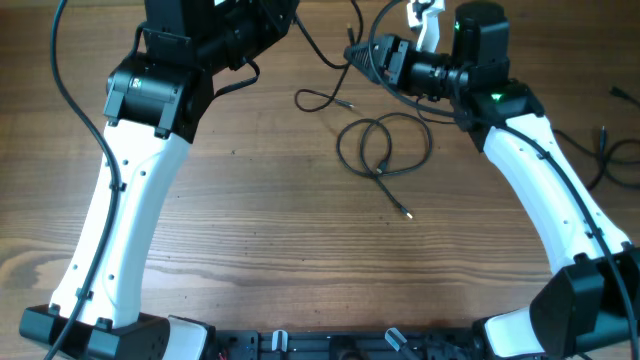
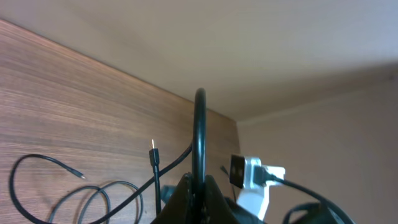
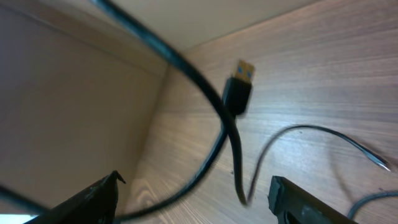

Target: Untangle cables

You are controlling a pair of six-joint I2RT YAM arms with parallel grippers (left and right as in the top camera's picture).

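We are finding the left tool [image 2: 198, 190] pinching one cable [image 2: 199, 124] above the bench [image 1: 300, 250], the right tool [image 3: 194, 182] standing spread. Remaining cables [image 1: 385, 145] are lying looped mid-bench and at the right; untangling is, we judge, well along.

Evenly and softly lit from above, faint shadows; dimmer at the wrists, with near cable [image 3: 186, 70] and plug [image 3: 238, 92] blurred.
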